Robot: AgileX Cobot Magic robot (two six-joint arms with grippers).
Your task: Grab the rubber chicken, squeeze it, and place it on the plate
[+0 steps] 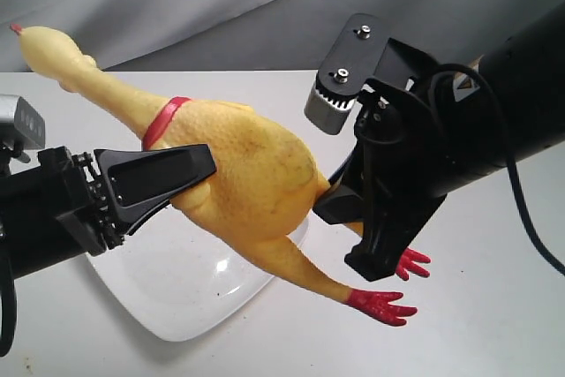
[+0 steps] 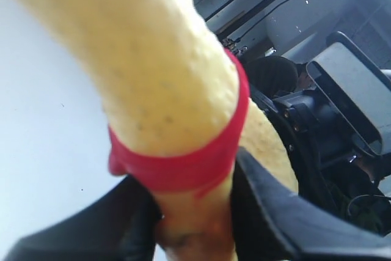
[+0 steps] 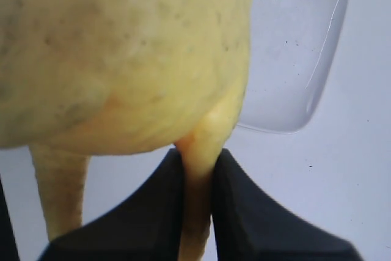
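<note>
The left fingers [image 2: 269, 212], black and wedge-shaped, are clamped on the rubber chicken [image 1: 238, 174] just on the body side of its red collar band [image 2: 183, 163]. The right fingers [image 3: 146, 212] pinch one thin leg under the bumpy yellow rump; in the exterior view the near finger's tip shows at the body's right edge. The chicken is held in the air over the glossy white plate [image 1: 194, 306], partly covering it, above the pale table [image 1: 494, 306].

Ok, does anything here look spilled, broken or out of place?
Nothing spilled or broken. The rubber chicken is held tilted over the plate, head high, with the left claw pinching it beside the red collar and the right claw pinching one leg.
</note>
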